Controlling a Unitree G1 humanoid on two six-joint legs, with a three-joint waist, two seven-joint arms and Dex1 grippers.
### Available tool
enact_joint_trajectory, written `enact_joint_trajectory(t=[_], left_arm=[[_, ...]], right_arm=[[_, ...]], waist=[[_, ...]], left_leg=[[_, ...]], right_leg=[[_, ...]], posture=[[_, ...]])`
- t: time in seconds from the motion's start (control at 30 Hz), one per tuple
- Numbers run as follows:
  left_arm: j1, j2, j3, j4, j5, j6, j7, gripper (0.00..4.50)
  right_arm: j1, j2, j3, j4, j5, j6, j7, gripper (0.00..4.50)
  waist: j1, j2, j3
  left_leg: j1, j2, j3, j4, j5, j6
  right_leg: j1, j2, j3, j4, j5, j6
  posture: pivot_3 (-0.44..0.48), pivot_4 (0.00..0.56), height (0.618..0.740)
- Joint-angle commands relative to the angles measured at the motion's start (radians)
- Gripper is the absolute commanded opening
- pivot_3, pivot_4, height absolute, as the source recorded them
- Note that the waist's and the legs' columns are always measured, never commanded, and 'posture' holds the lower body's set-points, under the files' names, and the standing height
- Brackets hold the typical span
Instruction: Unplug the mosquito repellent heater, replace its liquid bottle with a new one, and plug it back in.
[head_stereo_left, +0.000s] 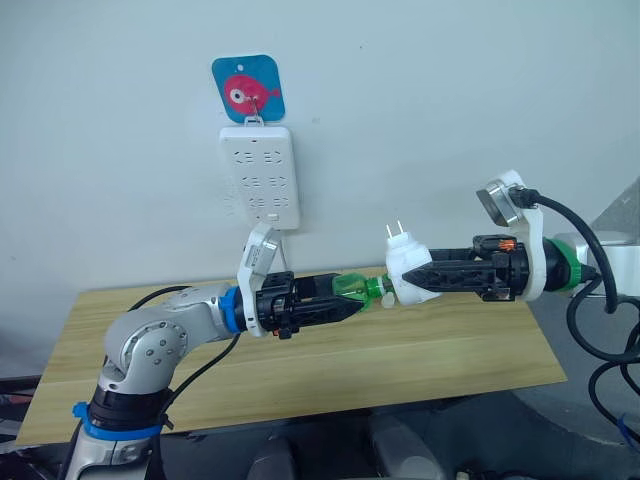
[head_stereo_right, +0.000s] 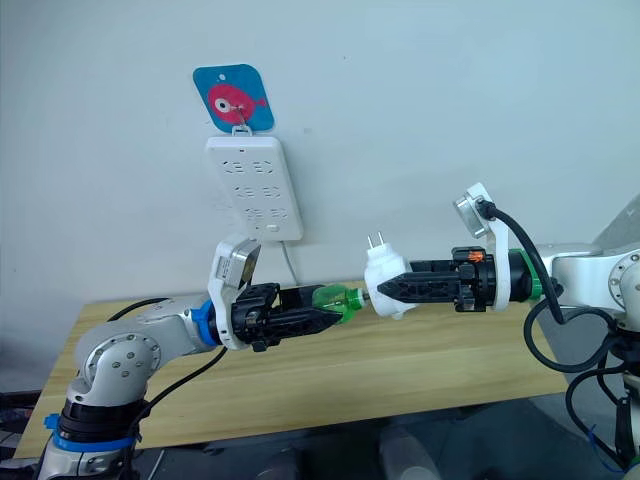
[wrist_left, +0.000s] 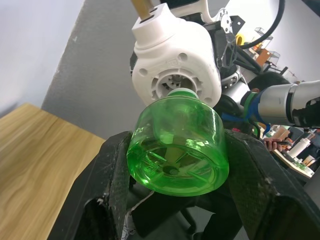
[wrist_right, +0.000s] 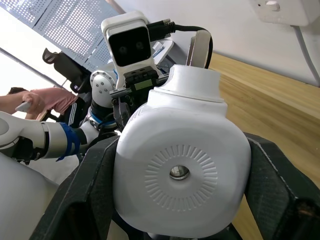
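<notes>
Two steps remain: my left pincer (head_stereo_left: 325, 305) clamps the green bottle (head_stereo_left: 357, 289), my right pincer (head_stereo_left: 425, 277) grips the unplugged heater (head_stereo_left: 405, 266); join them, then replug into the power strip (head_stereo_left: 259, 175).

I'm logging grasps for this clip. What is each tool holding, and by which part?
Left tool grips the green liquid bottle by its base sides. Right tool clamps the mosquito repellent heater across its rounded white body.
</notes>
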Motion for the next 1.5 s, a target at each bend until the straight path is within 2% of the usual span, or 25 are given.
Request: enact_joint_trajectory(t=[0.03,0.4,0.77,1.07,1.5], left_arm=[[0.014,0.035,0.07,-0.028,-0.07,0.02,0.017,2.4],[-0.02,0.088,0.087,-0.001,-0.132,0.062,0.015,2.4],[-0.145,0.224,0.067,0.055,-0.091,0.082,-0.067,2.4],[-0.222,0.207,0.041,0.121,-0.054,0.083,-0.111,2.4],[-0.282,0.199,0.029,0.169,-0.047,0.104,-0.142,2.4]], right_arm=[[-0.002,-0.009,-0.049,-0.031,0.001,-0.034,0.008,3.09],[0.009,0.001,-0.072,-0.026,0.019,-0.064,-0.005,3.09],[0.162,-0.013,-0.13,-0.114,0.166,-0.187,-0.225,3.09],[0.244,0.04,-0.128,-0.2,0.265,-0.329,-0.324,3.09],[0.231,0.076,-0.094,-0.202,0.267,-0.34,-0.291,3.09]], waist=[[0.0,0.0,0.0],[0.012,0.0,0.0],[0.022,0.0,0.0],[0.019,0.0,0.0],[0.019,0.0,0.0]], left_leg=[[0.0,0.0,0.0,0.0,0.0,0.0],[0.0,0.0,0.0,0.0,0.0,0.0],[0.0,0.0,0.0,-0.002,0.0,0.0],[0.0,0.0,0.0,0.0,0.0,0.0],[0.0,0.001,0.0,-0.001,0.0,0.0]], right_leg=[[0.0,0.0,0.0,0.0,0.0,0.001],[0.0,0.0,0.0,0.0,-0.001,0.001],[-0.001,0.0,0.0,-0.001,-0.001,0.001],[0.0,0.001,0.0,-0.001,-0.002,0.003],[-0.001,0.001,0.0,-0.001,-0.002,0.003]], posture=[[-0.152,0.098,0.74],[-0.147,0.099,0.74],[-0.164,0.105,0.74],[-0.179,0.103,0.74],[-0.174,0.102,0.74]])
